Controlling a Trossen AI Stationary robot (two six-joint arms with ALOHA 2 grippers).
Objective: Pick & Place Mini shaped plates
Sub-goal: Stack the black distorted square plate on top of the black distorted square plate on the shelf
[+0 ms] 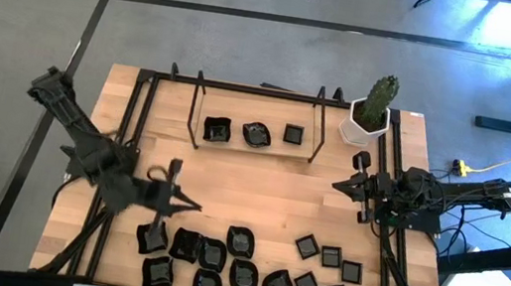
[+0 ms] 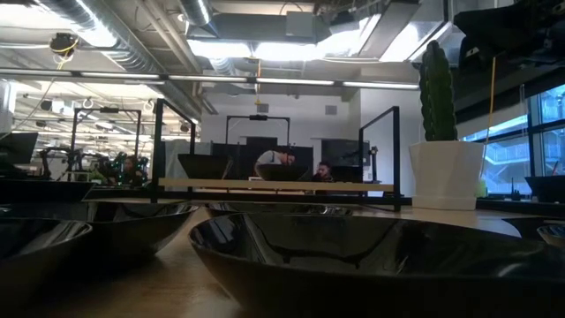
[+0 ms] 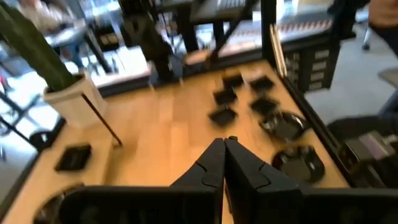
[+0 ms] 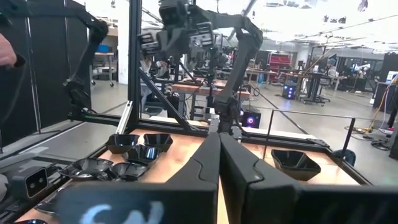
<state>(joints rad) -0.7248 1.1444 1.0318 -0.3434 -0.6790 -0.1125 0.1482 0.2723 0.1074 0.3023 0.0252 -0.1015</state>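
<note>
Several glossy black mini plates (image 1: 239,261) lie flat in a loose band along the table's near edge: wavy and rounded ones toward the left, small flat squares (image 1: 329,259) toward the right. Three more plates (image 1: 256,134) rest inside the black rack at the far side. My left gripper (image 1: 195,206) (image 3: 225,144) is shut and empty. It points right over bare wood, just beyond the near-left plates. My right gripper (image 1: 336,185) (image 4: 219,135) is also shut and empty, and waits at the right side pointing left. The low view shows plates (image 2: 353,256) close up and my right gripper at the top right.
A white pot with a green cactus (image 1: 369,119) (image 2: 446,172) stands at the far right corner. A black metal frame (image 1: 243,88) runs around the table, with rack uprights (image 1: 196,110) at the far side. Bare wood (image 1: 259,189) lies mid-table. People show in the room beyond.
</note>
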